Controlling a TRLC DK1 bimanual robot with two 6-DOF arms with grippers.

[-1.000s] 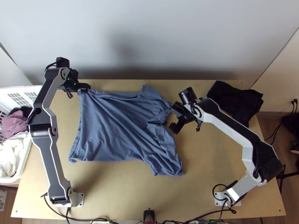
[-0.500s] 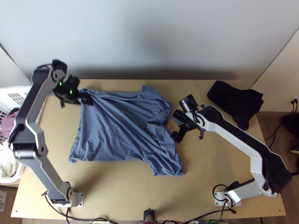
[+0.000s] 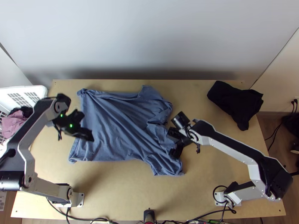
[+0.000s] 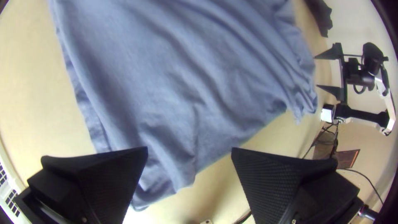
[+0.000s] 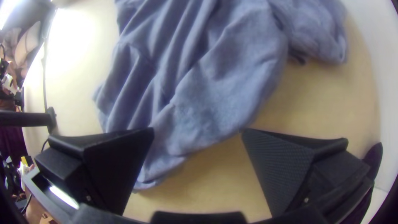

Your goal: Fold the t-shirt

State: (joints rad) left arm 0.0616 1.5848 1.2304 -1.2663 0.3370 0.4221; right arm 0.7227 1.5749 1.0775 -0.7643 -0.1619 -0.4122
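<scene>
left hand (image 3: 88, 135) and right hand (image 3: 174, 152), both wide, have moved frontward over the wooden table (image 3: 130, 194), pale wall (image 3: 149, 37) behind.

Swings left claw (image 3: 88, 126) away from shirt's (image 3: 112, 125) far-left corner, back nearward to above its left end. Shifts right claw (image 3: 169, 142) nearward too, along shirt's right edge, toward near sleeve (image 3: 164, 166).
</scene>
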